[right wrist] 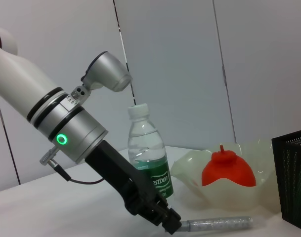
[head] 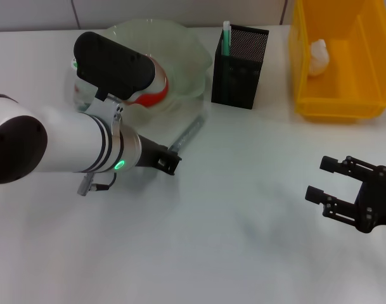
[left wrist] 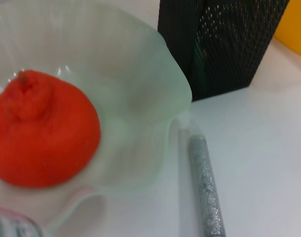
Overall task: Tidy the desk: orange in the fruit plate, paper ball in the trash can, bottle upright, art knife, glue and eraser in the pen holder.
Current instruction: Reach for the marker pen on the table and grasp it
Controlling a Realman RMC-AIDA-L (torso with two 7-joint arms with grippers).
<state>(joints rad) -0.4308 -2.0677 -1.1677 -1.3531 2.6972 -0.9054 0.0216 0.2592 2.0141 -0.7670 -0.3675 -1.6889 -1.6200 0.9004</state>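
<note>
The orange (head: 160, 90) lies in the pale-green fruit plate (head: 183, 47), half hidden by my left arm; it shows fully in the left wrist view (left wrist: 41, 133). The bottle (right wrist: 150, 158) stands upright beside the plate. A grey speckled stick (head: 189, 132), glue or art knife, is held in my left gripper in front of the plate. My left gripper (head: 172, 163) is low at the stick's near end. The paper ball (head: 318, 57) lies in the yellow trash can (head: 335, 104). My right gripper (head: 316, 178) is open and empty at the right. The eraser is out of view.
A green-topped stick (head: 226, 35) stands in the pen holder. My left forearm (head: 66, 149) crosses the left side of the table and covers part of the plate and bottle. A wall rises behind the table's far edge.
</note>
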